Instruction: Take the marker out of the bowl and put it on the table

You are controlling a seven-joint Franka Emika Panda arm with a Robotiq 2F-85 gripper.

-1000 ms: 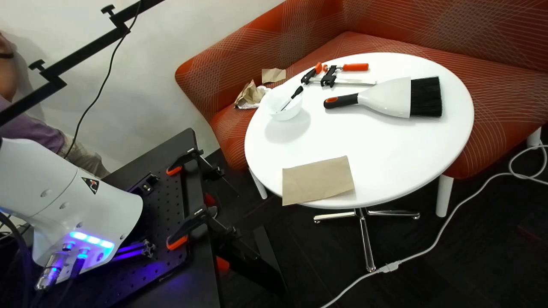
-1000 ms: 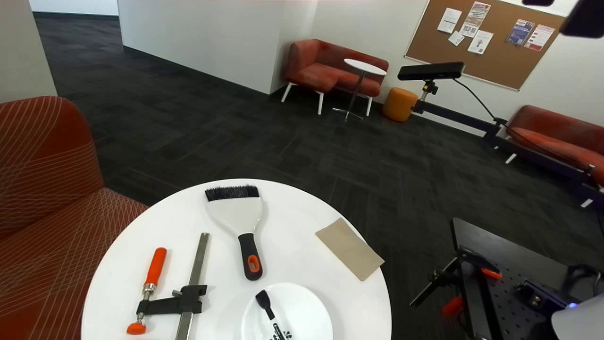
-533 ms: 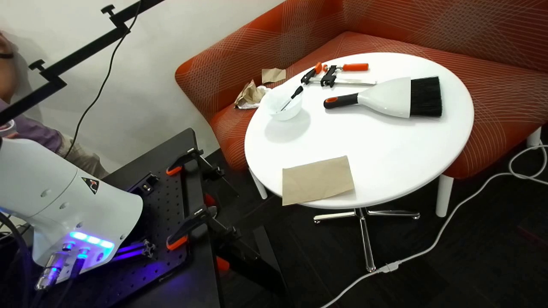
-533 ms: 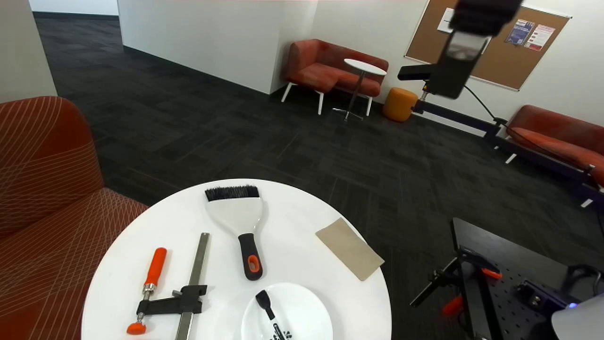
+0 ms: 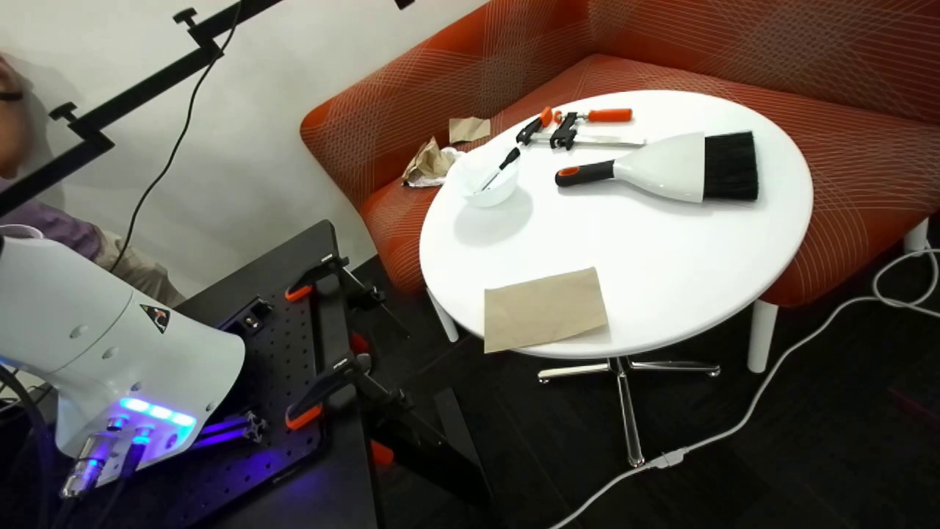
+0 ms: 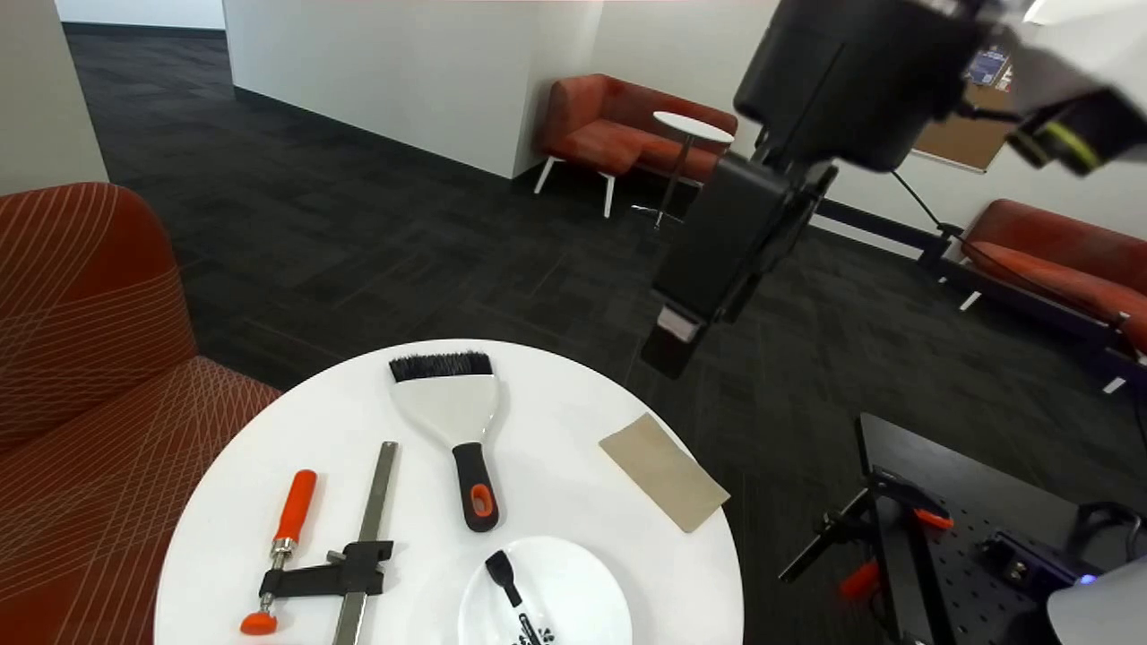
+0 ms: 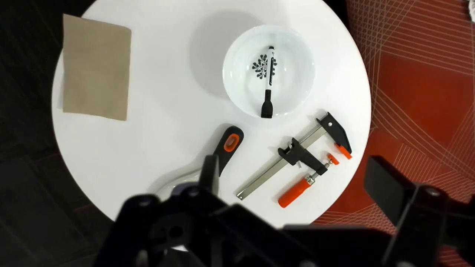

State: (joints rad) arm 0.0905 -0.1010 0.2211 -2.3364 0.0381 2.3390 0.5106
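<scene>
The marker (image 7: 269,74), white-barrelled with black ends, lies inside the white bowl (image 7: 297,81). Its wide black end leans on the rim. The bowl stands on the round white table (image 7: 167,111). In both exterior views the marker (image 5: 509,157) (image 6: 504,573) also rests in the bowl (image 5: 493,197) (image 6: 582,582); in an exterior view the bowl is cut by the bottom edge. My gripper (image 7: 292,167) is open, with its fingers wide apart and nothing between them. In an exterior view my gripper (image 6: 672,345) hangs above and beyond the table edge, apart from the bowl.
A bar clamp with a red handle (image 7: 295,193) lies beside the bowl. A wide brush with a dark handle (image 5: 587,173) lies on the table. A brown paper piece (image 6: 665,472) lies at the table's edge. A red-orange bench (image 5: 844,147) borders the table.
My gripper has come into an exterior view from the upper right and moved down and left toward the table. The marker, bowl and other table items have not moved.
</scene>
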